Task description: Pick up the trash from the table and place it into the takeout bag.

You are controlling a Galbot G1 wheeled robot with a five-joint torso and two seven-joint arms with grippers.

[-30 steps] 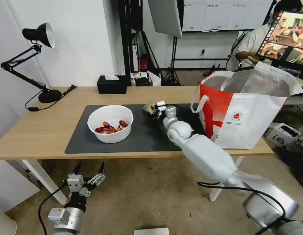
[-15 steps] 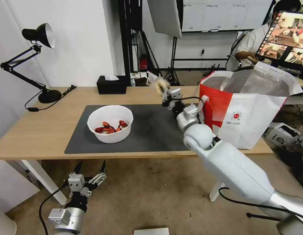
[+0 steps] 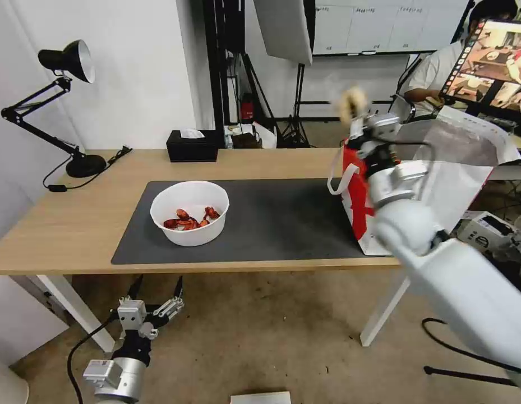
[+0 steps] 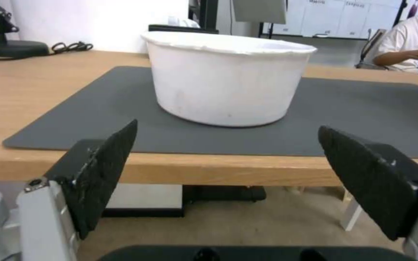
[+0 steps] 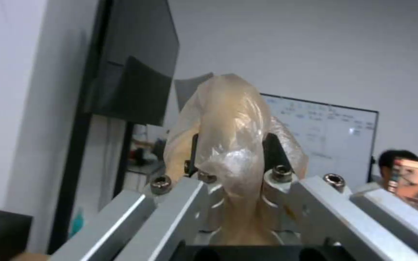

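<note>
Your right gripper [image 3: 358, 120] is clamped on the beige plastic-wrapped ball [image 3: 351, 104], raised above the near rim of the takeout bag [image 3: 434, 191]; judge it light, soft and slippery, so grip across its middle, as you have; its wrap is translucent, crinkled and bulges past the pads [image 5: 273, 152]; the white bowl of crayfish shells [image 3: 189, 212] sits on the dark mat [image 3: 282, 219] of the table [image 3: 64, 224]; your left gripper [image 3: 152, 295] is spread wide in front of the table's front edge.
</note>
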